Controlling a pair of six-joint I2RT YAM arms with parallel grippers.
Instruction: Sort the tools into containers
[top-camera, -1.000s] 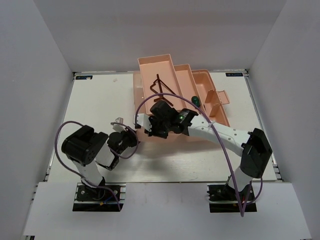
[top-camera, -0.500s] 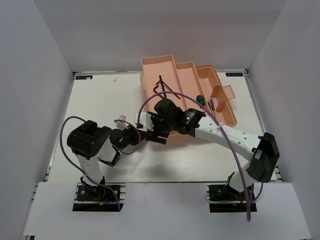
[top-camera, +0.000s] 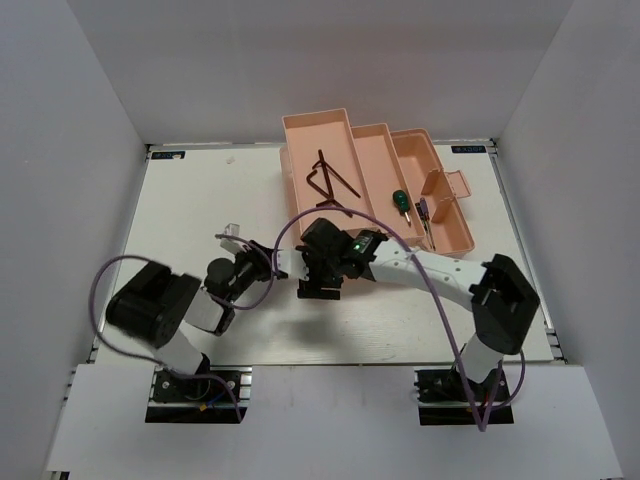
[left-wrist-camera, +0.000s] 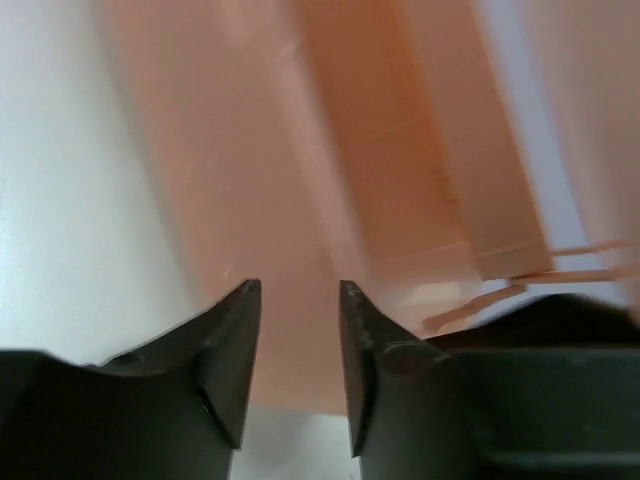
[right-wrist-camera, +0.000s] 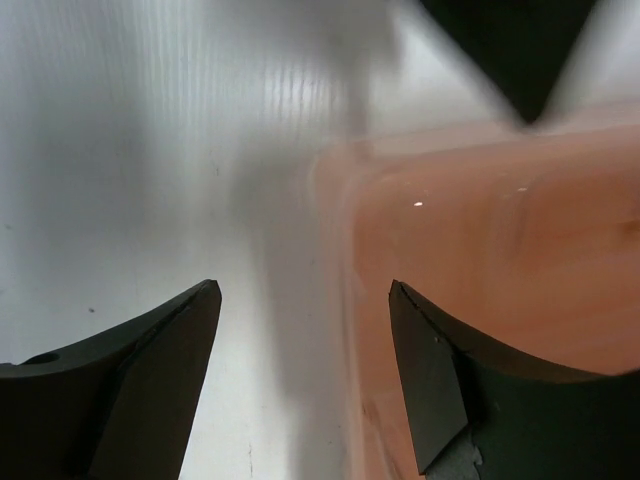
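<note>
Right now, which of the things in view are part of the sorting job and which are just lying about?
Job: toolbox, hex keys, green-handled screwdriver, thin driver.
Lying about: blue corner label.

Bright even light, soft shadows; both wrist views show the toolbox (left-wrist-camera: 300, 150) motion-blurred

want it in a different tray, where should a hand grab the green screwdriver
Take the green screwdriver by its stubby handle, from straight above: it lies flat inside the toolbox, whose walls likely block any sideways approach.
</note>
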